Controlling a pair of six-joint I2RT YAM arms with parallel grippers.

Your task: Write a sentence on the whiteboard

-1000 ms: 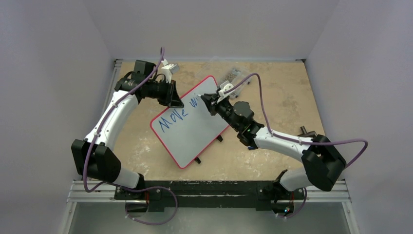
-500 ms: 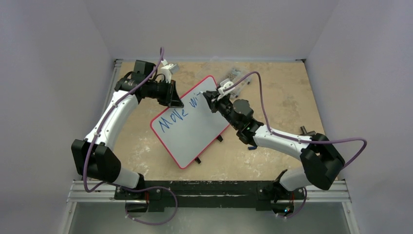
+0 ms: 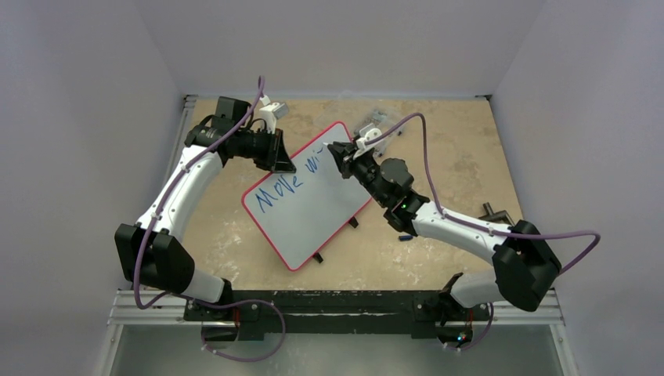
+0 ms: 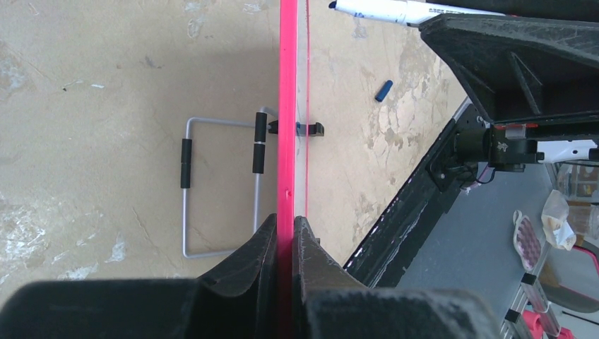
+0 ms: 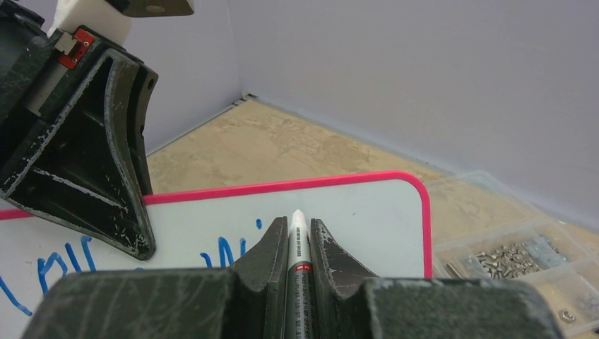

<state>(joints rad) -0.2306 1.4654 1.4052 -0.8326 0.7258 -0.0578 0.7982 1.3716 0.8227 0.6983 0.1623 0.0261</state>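
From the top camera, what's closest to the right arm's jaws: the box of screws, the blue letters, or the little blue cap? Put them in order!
1. Blue letters, on the whiteboard, just left of the right jaws.
2. Box of screws, behind them, by the far edge.
3. Blue cap, farthest, toward the table's near edge.
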